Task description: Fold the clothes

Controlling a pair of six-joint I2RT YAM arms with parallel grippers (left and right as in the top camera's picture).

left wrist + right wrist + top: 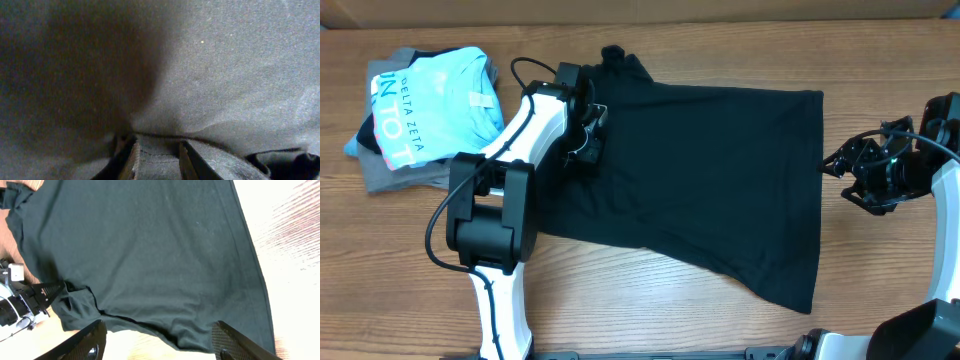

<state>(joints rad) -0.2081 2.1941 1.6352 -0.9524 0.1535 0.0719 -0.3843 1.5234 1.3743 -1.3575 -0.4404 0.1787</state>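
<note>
The shirt (710, 170) lies spread across the middle of the table (650, 300), turned sideways with its hem to the right and its neck end to the left. It is plain black and matte. The body lies mostly flat with a few soft creases, the near edge runs on a slant down to the right corner, and one sleeve is bunched at the far left.

The left gripper (590, 140) sits on the shirt's left edge. Its wrist view is filled with dark cloth (225, 75), and the fingers (192, 160) are closing on a raised fold that fills the gap between them.

The right gripper (840, 178) hangs just beside the hem on the right, apart from the cloth. Its jaws are spread wide and grasp nothing, and its wrist view looks over the shirt (150, 245).

The table is brown wood-grain board, washed pale by glare in the right wrist view (290, 230). At its far left, well apart from the shirt, a blue tee (430, 100) with dark lettering rests on a folded grey garment (395, 175). A plain tan strip (620, 8) borders the table's far edge.
</note>
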